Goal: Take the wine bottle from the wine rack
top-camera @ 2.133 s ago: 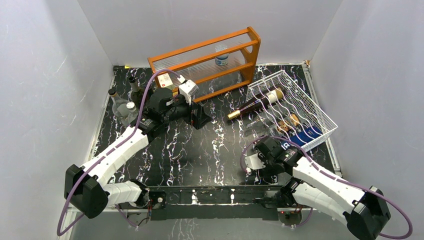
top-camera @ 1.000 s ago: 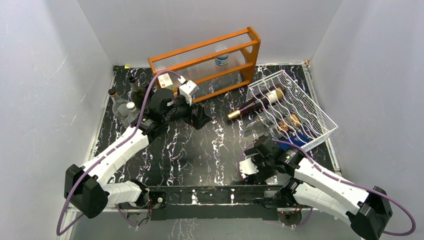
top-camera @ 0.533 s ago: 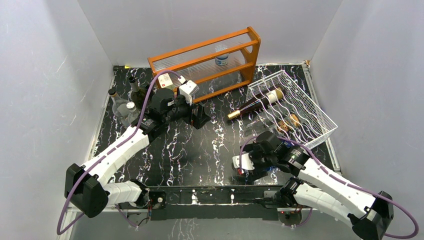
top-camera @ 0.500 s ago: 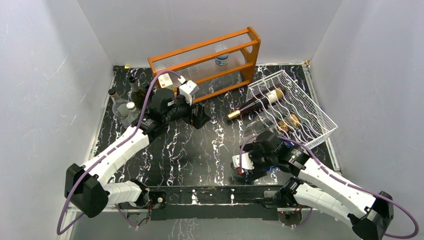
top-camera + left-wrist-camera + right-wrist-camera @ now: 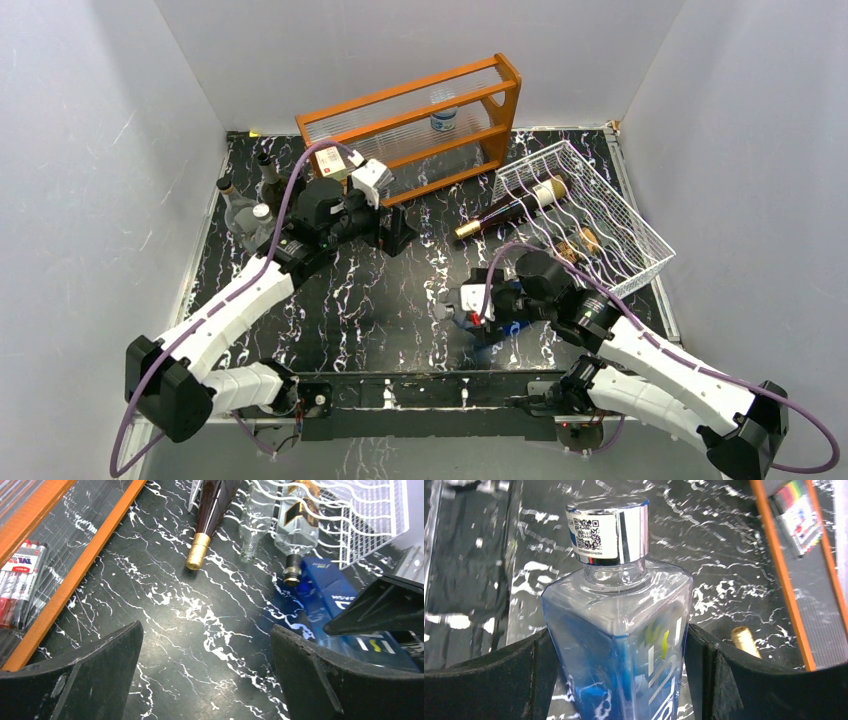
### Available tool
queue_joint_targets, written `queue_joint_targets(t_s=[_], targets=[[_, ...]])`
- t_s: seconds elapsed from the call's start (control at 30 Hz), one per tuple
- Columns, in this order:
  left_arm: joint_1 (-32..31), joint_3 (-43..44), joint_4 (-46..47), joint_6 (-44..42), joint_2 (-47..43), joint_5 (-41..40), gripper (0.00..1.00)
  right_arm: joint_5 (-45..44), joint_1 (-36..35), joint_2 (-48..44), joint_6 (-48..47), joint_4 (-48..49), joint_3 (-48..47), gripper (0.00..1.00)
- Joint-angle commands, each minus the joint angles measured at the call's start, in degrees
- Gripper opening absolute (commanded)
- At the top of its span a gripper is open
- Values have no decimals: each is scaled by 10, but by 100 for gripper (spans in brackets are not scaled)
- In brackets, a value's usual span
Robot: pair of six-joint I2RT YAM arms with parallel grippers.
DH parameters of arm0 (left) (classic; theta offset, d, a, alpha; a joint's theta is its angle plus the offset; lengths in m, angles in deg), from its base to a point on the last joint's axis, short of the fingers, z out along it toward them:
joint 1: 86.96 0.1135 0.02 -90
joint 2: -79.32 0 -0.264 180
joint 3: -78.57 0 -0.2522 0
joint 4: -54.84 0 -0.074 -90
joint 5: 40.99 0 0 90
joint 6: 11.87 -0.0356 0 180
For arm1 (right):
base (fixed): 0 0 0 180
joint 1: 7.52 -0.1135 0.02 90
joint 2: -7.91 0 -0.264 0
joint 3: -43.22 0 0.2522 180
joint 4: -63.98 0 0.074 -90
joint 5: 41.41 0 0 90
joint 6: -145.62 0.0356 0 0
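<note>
The white wire wine rack (image 5: 612,205) stands at the back right; it also shows in the left wrist view (image 5: 372,510). A dark wine bottle (image 5: 508,211) with a gold foil top lies with its neck poking out of the rack onto the table, also seen in the left wrist view (image 5: 214,502). Clear bottles (image 5: 296,522) lie beside it. My right gripper (image 5: 480,322) is shut on a blue-tinted clear bottle (image 5: 619,630) with a silver cap (image 5: 606,530), held left of the rack, off it. My left gripper (image 5: 207,680) is open and empty above the table.
An orange wooden shelf (image 5: 420,110) with clear ribbed panels stands at the back, a small jar (image 5: 443,118) inside it. A pack of markers (image 5: 20,577) lies by it. Several bottles (image 5: 245,212) stand at the back left.
My right gripper has carried the blue bottle left, away from the rack's front corner, and swung round toward the table's middle. The left arm has barely moved.
</note>
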Motion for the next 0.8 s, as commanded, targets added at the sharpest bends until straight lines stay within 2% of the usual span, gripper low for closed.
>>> queue_joint_targets(t_s=[0.0, 0.17, 0.27, 0.47, 0.6, 0.77], targets=[[-2, -6, -20, 49, -67, 10, 98, 4, -4, -15, 109, 205, -35, 24], [-2, 0, -82, 80, -132, 36, 98, -14, -4, -1, 201, 328, -16, 24], [-3, 15, -114, 115, -159, 45, 98, -58, -4, 6, 251, 417, 10, 21], [-12, 42, -116, 207, -118, 133, 98, -74, -4, 40, 283, 496, 32, 22], [-82, 75, -131, 188, -110, 80, 98, -103, -4, 51, 302, 511, 42, 22], [-189, 143, -212, 117, -43, -34, 94, -113, -4, 48, 317, 515, 50, 24]])
